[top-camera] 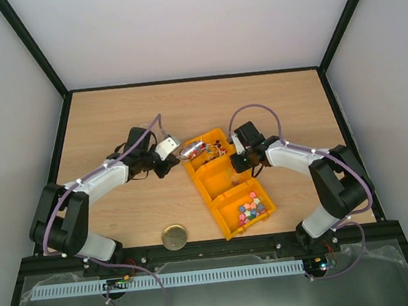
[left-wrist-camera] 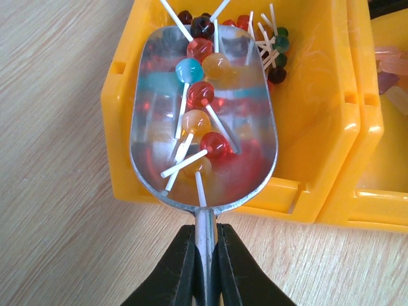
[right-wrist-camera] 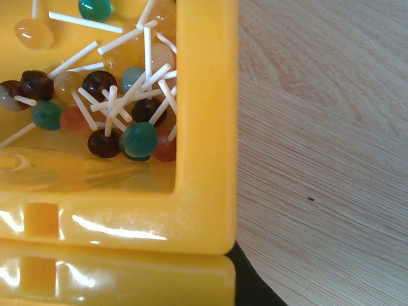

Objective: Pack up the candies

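Note:
A silver scoop [left-wrist-camera: 204, 115] carries several candies [left-wrist-camera: 201, 92], round lollipops on white sticks, over the far compartment of the yellow bin [left-wrist-camera: 312, 127]. My left gripper [left-wrist-camera: 205, 233] is shut on the scoop's handle, left of the bin [top-camera: 225, 181]. More lollipops [right-wrist-camera: 121, 108] lie in that compartment. Bright pink, blue, green and yellow candy lumps [top-camera: 248, 208] fill the near compartment. My right gripper [top-camera: 240, 160] is shut at the bin's right wall [right-wrist-camera: 204, 127]. One black finger [right-wrist-camera: 252, 284] shows outside the wall; the other is hidden.
A round gold lid [top-camera: 174, 237] lies on the wooden table near the front edge, left of the bin. Pale candies [left-wrist-camera: 392, 70] show in the middle compartment. Black frame rails border the table on all sides.

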`<state>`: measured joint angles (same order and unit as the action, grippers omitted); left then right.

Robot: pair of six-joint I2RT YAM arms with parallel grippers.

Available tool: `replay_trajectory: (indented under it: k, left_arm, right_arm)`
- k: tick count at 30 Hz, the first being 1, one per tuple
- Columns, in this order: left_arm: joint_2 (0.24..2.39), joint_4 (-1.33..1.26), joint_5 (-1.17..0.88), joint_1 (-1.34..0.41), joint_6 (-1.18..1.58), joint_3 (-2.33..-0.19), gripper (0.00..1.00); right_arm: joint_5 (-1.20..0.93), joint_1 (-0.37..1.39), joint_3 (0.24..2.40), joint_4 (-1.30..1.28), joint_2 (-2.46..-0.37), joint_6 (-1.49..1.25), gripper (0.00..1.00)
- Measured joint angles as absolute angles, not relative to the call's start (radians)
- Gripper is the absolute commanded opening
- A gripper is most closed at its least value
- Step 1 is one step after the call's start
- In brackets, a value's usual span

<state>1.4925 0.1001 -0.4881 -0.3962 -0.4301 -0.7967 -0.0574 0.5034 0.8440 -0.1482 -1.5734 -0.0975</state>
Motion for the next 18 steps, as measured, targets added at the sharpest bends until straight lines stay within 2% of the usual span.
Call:
replay_trajectory:
  k: [11,18]
  left_arm:
    - [1.449,0.088,-0.571,-0.348,-0.424,-0.79,0.02]
    - [1.39,0.147,-0.614,-0.258,-0.427,-0.807,0.02]
  right_arm:
    - [-0.049,0.503,0.847,-0.149,-1.577,-0.098,0.02]
    - [-0.042,0.503,0.871,-0.151,-1.597,-0.098,0.03]
